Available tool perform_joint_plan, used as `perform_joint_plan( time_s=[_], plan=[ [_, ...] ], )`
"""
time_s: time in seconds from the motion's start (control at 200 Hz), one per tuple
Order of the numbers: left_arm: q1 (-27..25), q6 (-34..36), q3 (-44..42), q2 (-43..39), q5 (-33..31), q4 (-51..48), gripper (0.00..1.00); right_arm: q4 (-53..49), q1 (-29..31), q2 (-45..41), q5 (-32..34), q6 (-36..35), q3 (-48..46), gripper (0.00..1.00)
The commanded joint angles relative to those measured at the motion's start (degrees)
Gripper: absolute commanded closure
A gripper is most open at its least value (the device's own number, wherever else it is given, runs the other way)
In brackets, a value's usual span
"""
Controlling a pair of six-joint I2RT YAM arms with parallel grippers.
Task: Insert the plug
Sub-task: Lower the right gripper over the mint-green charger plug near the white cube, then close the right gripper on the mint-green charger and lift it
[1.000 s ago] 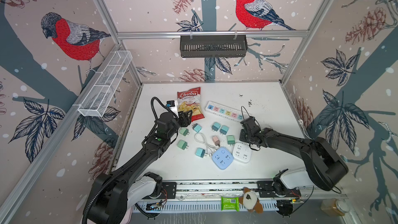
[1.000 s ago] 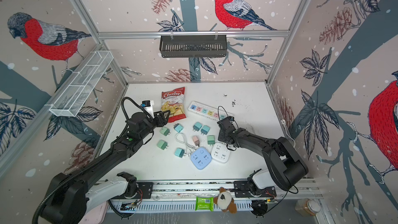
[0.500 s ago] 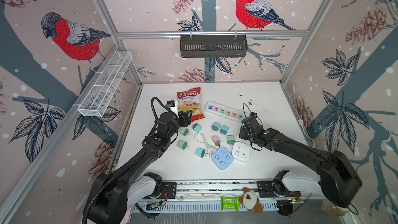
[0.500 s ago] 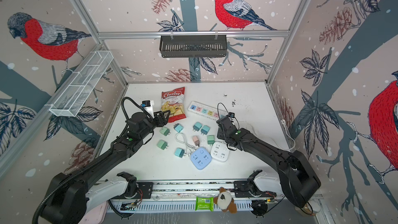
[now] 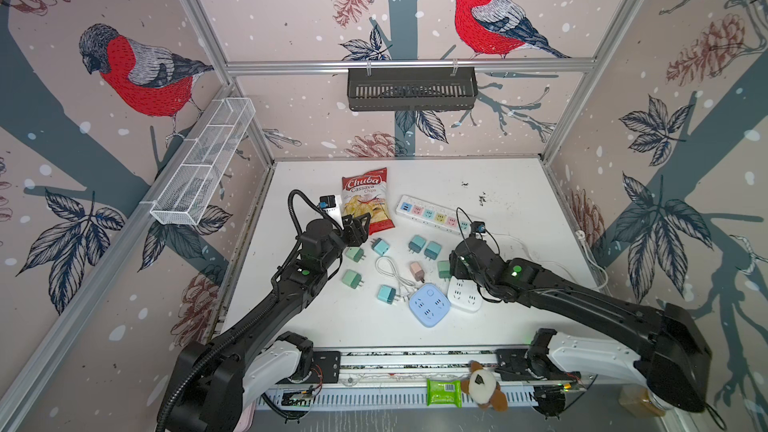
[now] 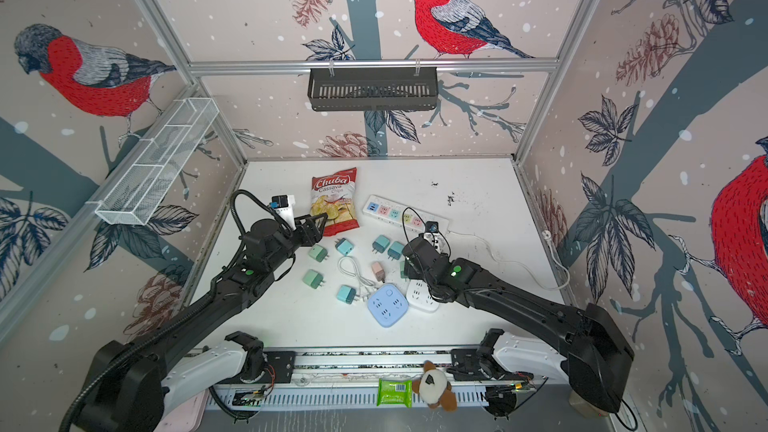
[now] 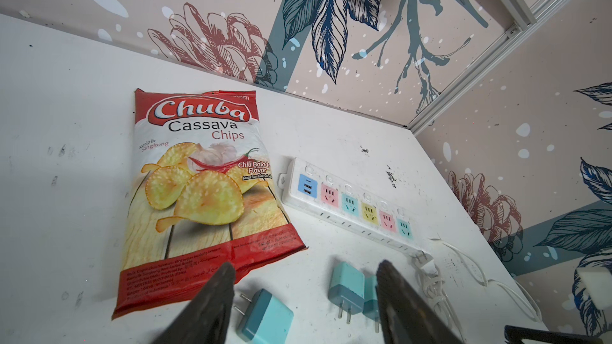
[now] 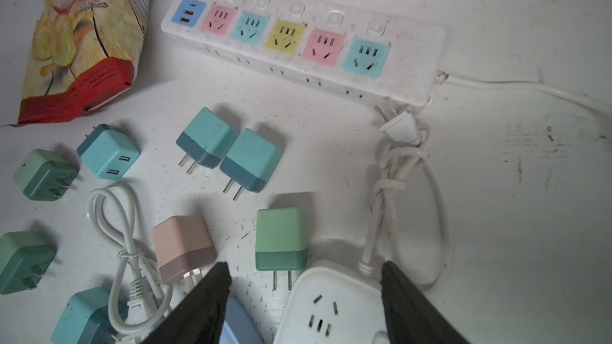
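Several small plugs lie loose on the white table [image 5: 511, 184], in teal, green and pink. A green plug [image 8: 280, 239] lies flat with its prongs toward a white square socket [image 8: 331, 309]. My right gripper [image 8: 304, 268] hangs open just above both, holding nothing; in a top view this right gripper [image 5: 451, 270] partly hides the green plug. A long power strip [image 5: 432, 211] with coloured sockets lies behind. My left gripper [image 7: 304, 266] is open and empty near the chips bag [image 7: 198, 177], above a teal plug [image 7: 265, 316].
A blue square socket [image 5: 429, 305] touches the white one [image 5: 465, 295]. A coiled white cable [image 5: 392, 272] lies among the plugs. The strip's cord [image 5: 540, 251] runs toward the right wall. A black basket [image 5: 411, 89] hangs on the back wall and a wire rack [image 5: 203, 164] on the left.
My right gripper has opened from shut, and its wrist has shifted slightly left over the green plug. The left arm has stayed where it was.
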Motion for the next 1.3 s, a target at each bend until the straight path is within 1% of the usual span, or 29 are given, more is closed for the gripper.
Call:
perform_joint_plan(
  time_s=[0.0, 0.04, 0.06, 0.135, 0.255, 0.615, 0.766, 0.841, 0.946, 1.121, 1.296],
  plan=[
    [-0.1, 0.8, -0.3, -0.5, -0.1, 3.1, 0.32, 1.5, 0.8, 3.7, -1.3, -0.4, 1.6, 0.27],
    [-0.1, 0.7, -0.2, -0.6, -0.1, 3.0, 0.32, 1.7, 1.2, 4.8, -1.3, -0.5, 2.1, 0.27],
    [-0.1, 0.8, -0.2, -0.5, -0.2, 3.1, 0.32, 1.9, 1.3, 6.9, -1.5, -0.7, 2.5, 0.27],
    [-0.1, 0.7, -0.1, -0.3, -0.1, 3.1, 0.31, 2.2, 1.4, 10.5, -2.4, -1.1, 3.9, 0.27],
    [-0.2, 0.8, 0.0, -0.1, 0.0, 2.9, 0.32, 2.6, 1.3, 14.7, -3.3, -1.6, 5.6, 0.28],
    [-0.1, 0.7, 0.1, -0.1, 0.0, 2.8, 0.31, 9.6, -1.2, 18.4, -10.2, -4.2, 2.2, 0.27],
    [-0.1, 0.7, 0.1, -0.3, -0.2, 2.6, 0.31, 10.0, -2.1, 19.3, -10.5, -4.3, 1.5, 0.29],
    [-0.1, 0.6, 0.2, -0.3, -0.3, 2.6, 0.31, 10.4, -2.1, 19.7, -11.1, -4.6, 1.4, 0.32],
    [-0.1, 0.7, 0.3, -0.3, -0.2, 2.5, 0.31, 9.6, -2.1, 20.8, -10.7, -4.6, 1.9, 0.38],
    [-0.1, 0.6, 0.1, -0.5, -0.4, 2.6, 0.31, 9.5, -2.1, 21.7, -10.6, -5.1, 1.9, 0.40],
    [-0.1, 0.6, 0.2, -0.2, -0.4, 2.5, 0.30, 9.9, -2.0, 21.7, -10.1, -4.8, 1.2, 0.50]
  ],
)
